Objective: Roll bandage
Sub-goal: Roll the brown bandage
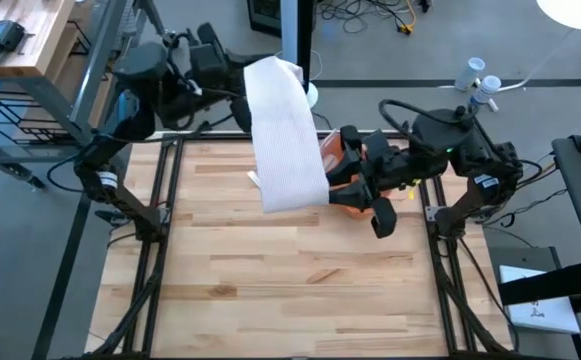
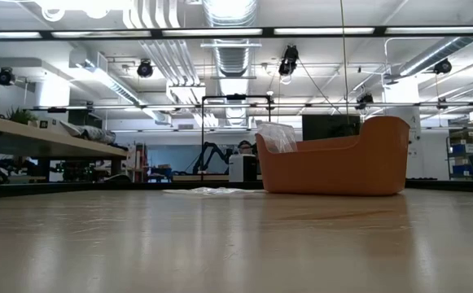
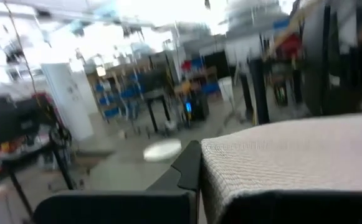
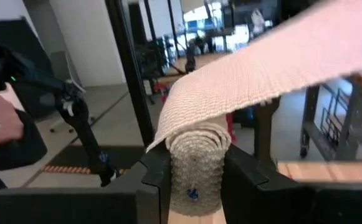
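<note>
A wide white bandage (image 1: 285, 130) hangs in the air over the table's far half, stretched between both grippers. Its far end is at my left gripper (image 1: 242, 102), which is shut on it above the table's far edge. Its near end is wound into a small roll (image 4: 196, 155), and my right gripper (image 1: 338, 190) is shut on that roll. In the left wrist view the strip (image 3: 293, 155) runs away past the gripper (image 3: 205, 205). Neither gripper shows in the low view. My left gripper pinches the bandage at the strip's end edge (image 3: 215, 186) between its two fingers, coming about level from the table's left. The strip runs on from there, clear of the table. My right gripper (image 4: 196, 186) pinches the roll's curved sides (image 4: 196, 171) between its two fingers (image 4: 156, 180), level, from the table's right. The roll is clear of the table, and the strip (image 4: 261, 68) leaves its top and rises away, fairly taut.
An orange bin (image 2: 334, 167) with a clear plastic bag (image 2: 277, 134) in it stands at the far right, well below my right gripper. A white wrapper (image 2: 212, 191) lies on the wooden table (image 1: 290, 290) under the bandage. The near half is bare wood.
</note>
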Tool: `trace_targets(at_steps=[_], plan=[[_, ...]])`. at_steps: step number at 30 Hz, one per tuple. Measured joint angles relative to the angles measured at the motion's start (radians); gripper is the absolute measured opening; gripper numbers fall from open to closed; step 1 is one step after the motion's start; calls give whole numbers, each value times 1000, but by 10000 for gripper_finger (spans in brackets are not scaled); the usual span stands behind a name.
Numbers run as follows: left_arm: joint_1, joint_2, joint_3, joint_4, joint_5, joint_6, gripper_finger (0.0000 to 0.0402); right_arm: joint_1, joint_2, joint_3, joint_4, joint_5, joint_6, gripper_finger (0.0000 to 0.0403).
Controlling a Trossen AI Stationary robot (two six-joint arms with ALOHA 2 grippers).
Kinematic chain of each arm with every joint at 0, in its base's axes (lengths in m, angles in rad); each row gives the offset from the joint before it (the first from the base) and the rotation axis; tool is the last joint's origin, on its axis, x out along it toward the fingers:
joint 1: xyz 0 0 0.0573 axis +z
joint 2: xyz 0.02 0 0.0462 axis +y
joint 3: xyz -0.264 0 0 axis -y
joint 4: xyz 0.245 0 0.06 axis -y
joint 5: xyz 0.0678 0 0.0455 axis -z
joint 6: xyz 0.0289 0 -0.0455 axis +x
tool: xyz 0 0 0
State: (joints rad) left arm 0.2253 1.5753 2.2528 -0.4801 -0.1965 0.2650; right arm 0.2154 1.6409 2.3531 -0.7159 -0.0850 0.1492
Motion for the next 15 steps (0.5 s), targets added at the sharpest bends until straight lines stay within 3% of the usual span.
trace_targets(at_steps=[3, 8, 15], plan=[[1, 5, -3, -95, -1, -3, 0, 2, 0, 1, 81, -46, -33, 89], [0, 11, -4, -231, 17, -20, 0, 4, -20, 1, 145, -35, -99, 89], [-11, 10, -6, -354, 209, -78, 0, 5, -50, 2, 181, 156, -240, 89]])
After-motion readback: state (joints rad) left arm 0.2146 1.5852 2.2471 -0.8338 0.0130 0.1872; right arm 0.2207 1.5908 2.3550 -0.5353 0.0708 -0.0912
